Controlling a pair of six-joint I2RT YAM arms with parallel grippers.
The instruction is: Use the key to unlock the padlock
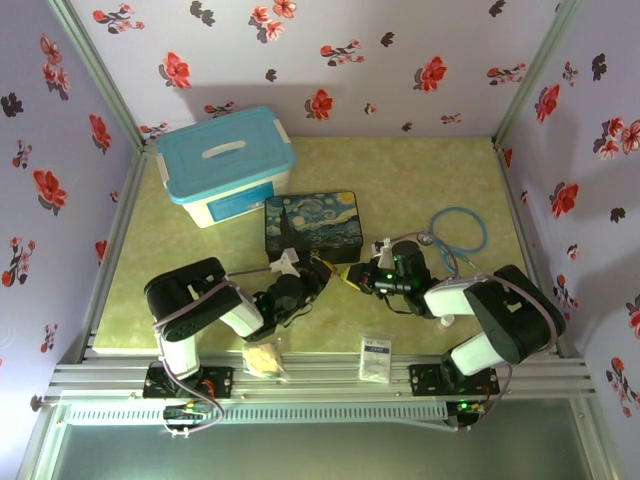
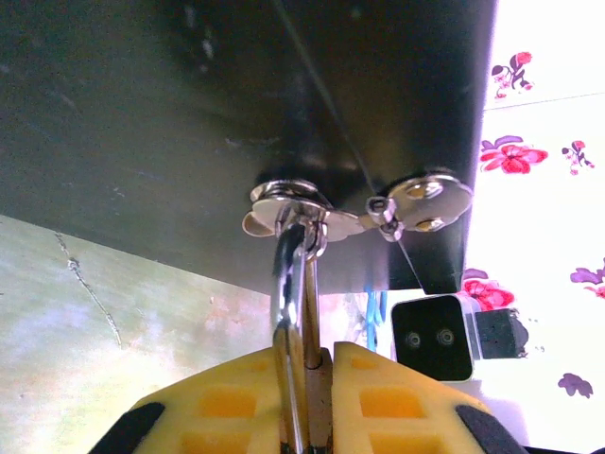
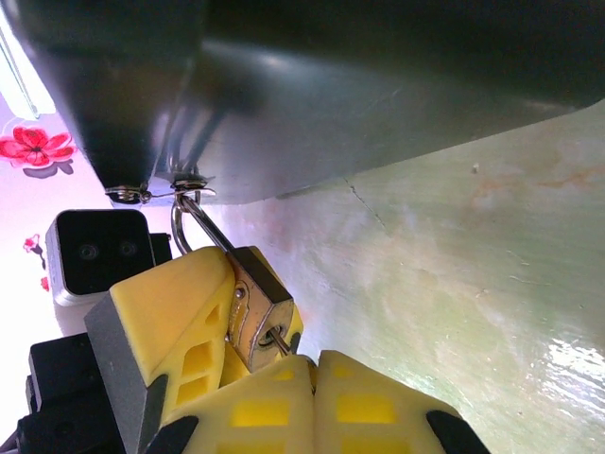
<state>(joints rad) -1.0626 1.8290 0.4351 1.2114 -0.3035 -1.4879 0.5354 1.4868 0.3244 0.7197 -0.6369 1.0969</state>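
No legible text or labels

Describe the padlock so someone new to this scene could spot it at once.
Find the dark Starry Night tin in the middle of the table. Hooked through the clasp on its near side, in the left gripper, is the padlock. It alone has a small brass body and thin silver shackle, with a key in its end.

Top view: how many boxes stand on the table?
2. A plastic box with a blue lid stands at the far left. A dark painted tin stands just right of it, nearer the centre. A smaller box could be hidden from this camera.
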